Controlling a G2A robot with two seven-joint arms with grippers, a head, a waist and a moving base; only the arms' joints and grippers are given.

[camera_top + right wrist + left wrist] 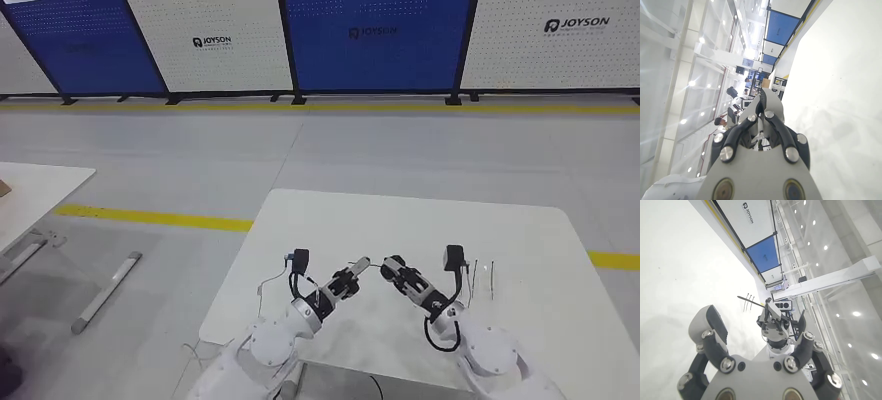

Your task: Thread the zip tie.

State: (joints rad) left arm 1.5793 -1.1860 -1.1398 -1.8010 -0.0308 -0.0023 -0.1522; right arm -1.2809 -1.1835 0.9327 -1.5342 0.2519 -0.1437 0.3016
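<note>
The zip tie (750,301) is off the table, pinched at one end in the right gripper (767,306), and the rest of it sticks out sideways as a thin dark strip that tapers to a point. I can't make out the locking head; I take it to be at or inside the pinch. In the right wrist view the right gripper (761,94) has its fingers pressed flat together, which fits a firm hold on something that thin.

My left gripper (757,309) faces it, spread wide and empty, close to the right one but not touching the tie. In the top view the two grippers meet nose to nose above the near part of the white table (420,220).

I judge this to be the hand-over stage: the tie is presented but no loop is formed. The next move calls for bringing the left fingers around the free strip near its tip, closing gently, then bending the tip back toward the head. Alignment must be fine, since the strip is narrow and springy.

Three spare zip ties (745,307) lie together on the table behind.
</note>
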